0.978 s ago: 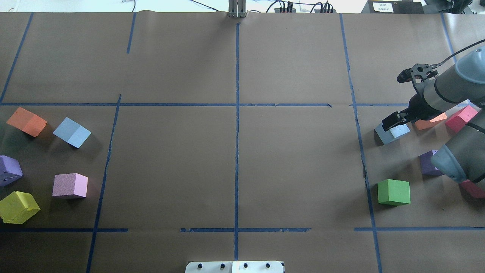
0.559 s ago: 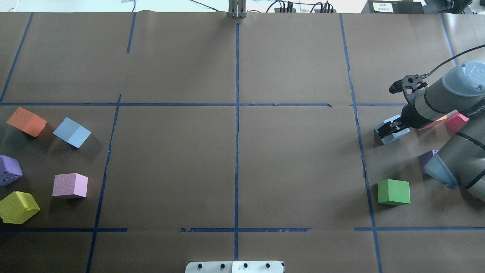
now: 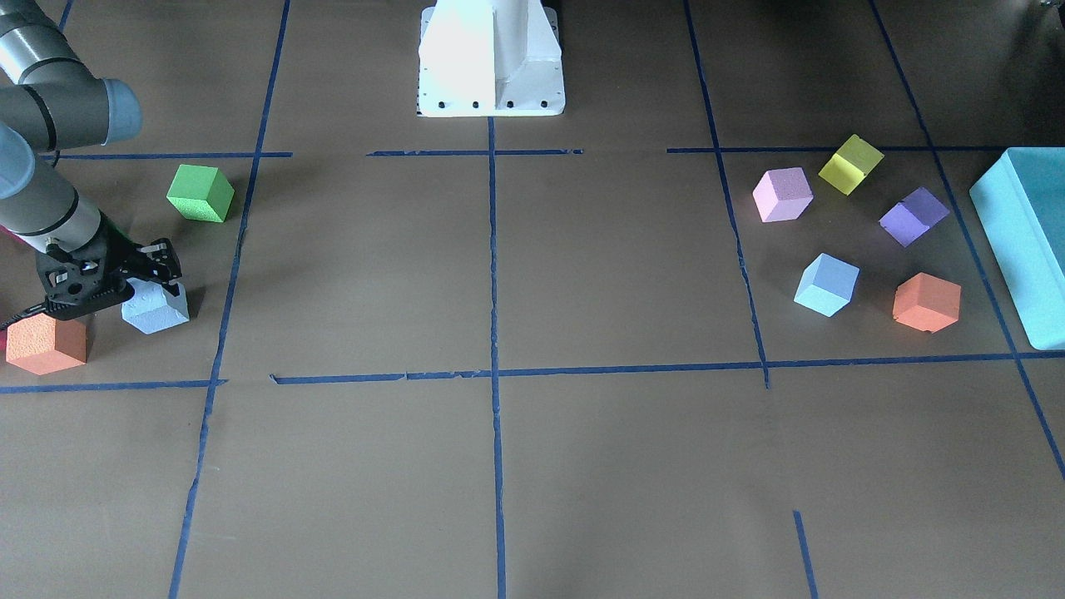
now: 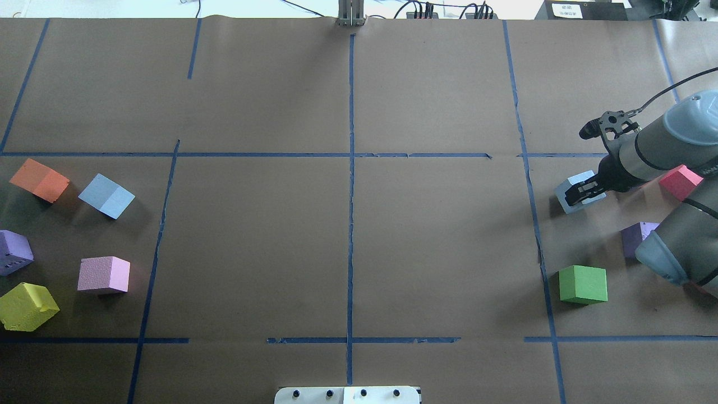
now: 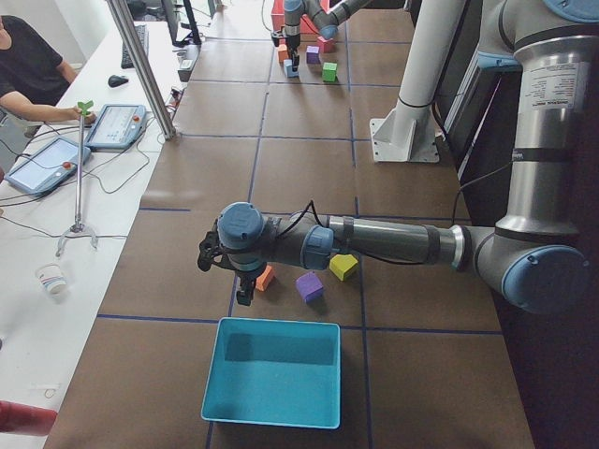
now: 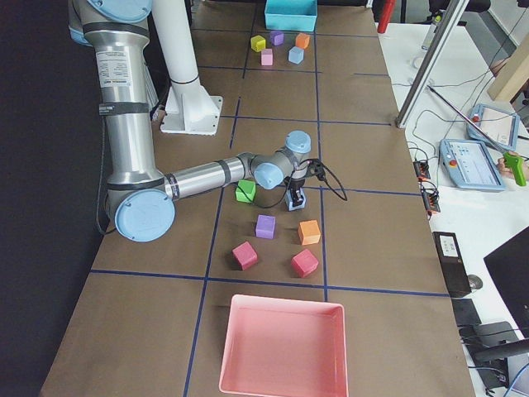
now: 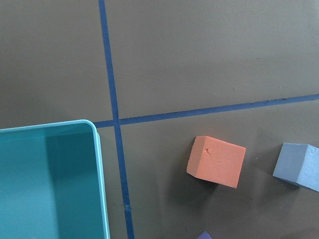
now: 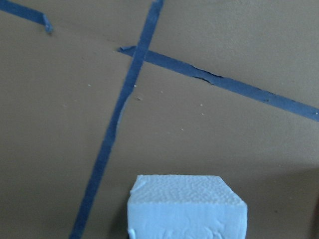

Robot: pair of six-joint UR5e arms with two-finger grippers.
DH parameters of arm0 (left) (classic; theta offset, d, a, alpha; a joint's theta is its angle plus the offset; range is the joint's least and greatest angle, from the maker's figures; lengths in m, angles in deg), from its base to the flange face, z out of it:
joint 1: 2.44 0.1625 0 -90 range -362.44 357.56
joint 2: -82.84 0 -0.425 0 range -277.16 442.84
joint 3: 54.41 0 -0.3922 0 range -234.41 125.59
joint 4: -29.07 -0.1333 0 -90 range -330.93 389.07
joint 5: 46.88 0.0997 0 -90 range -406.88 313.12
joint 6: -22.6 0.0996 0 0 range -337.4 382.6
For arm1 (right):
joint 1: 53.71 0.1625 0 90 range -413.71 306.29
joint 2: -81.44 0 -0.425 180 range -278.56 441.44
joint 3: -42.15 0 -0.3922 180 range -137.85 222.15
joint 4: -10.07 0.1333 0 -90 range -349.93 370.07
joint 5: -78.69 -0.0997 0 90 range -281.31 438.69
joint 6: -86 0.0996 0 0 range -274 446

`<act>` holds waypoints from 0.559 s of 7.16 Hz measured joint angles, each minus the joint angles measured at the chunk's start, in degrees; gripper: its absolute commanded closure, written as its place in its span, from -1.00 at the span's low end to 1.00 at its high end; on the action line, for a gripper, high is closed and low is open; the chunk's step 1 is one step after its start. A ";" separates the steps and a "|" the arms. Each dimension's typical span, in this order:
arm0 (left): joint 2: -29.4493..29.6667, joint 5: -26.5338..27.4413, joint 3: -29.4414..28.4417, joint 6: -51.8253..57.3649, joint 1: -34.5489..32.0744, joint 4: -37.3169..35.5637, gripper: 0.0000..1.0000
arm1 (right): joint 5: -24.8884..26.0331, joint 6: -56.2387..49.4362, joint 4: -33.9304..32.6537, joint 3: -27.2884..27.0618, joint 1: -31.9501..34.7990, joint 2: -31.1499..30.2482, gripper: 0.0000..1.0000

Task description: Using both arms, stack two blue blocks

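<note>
One pale blue block [image 4: 580,180] sits on the table at the right, also in the front view [image 3: 156,312] and low in the right wrist view [image 8: 187,209]. My right gripper [image 4: 584,194] is down over it, fingers against its sides, and looks shut on it. The other blue block [image 4: 106,195] lies at the left, also in the front view [image 3: 826,284] and the left wrist view [image 7: 298,167]. My left gripper [image 5: 245,285] shows only in the exterior left view, hovering near the orange cube; I cannot tell whether it is open or closed.
Near the right gripper are a green cube [image 4: 583,284], a red cube [image 4: 680,182], a purple cube [image 4: 636,238] and an orange cube [image 3: 46,343]. At the left are orange [image 4: 39,179], purple [image 4: 14,252], pink [image 4: 104,275] and yellow [image 4: 28,306] cubes. A teal box [image 3: 1023,241] stands beyond.
My right gripper has come down from just above the right blue block onto it, and its fingers have drawn in around it. The block has stayed in place.
</note>
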State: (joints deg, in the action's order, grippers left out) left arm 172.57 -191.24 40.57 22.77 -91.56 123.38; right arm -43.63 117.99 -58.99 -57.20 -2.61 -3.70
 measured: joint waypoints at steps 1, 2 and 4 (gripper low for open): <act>0.00 -0.45 0.01 -0.03 0.00 0.00 -1.00 | -0.10 5.86 -0.98 -2.34 -0.55 1.95 1.00; 0.00 -0.65 -0.07 -0.02 0.00 0.00 -1.00 | 0.20 14.58 -2.43 -3.33 -2.54 6.60 1.00; 0.00 -1.61 -0.01 -0.75 0.00 0.00 -1.00 | 5.86 31.03 -9.28 -1.81 -9.88 19.58 1.00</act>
State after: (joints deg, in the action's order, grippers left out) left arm 172.57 -192.85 40.55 22.02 -91.56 123.38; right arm -37.77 149.02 -68.27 -59.01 -12.50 15.88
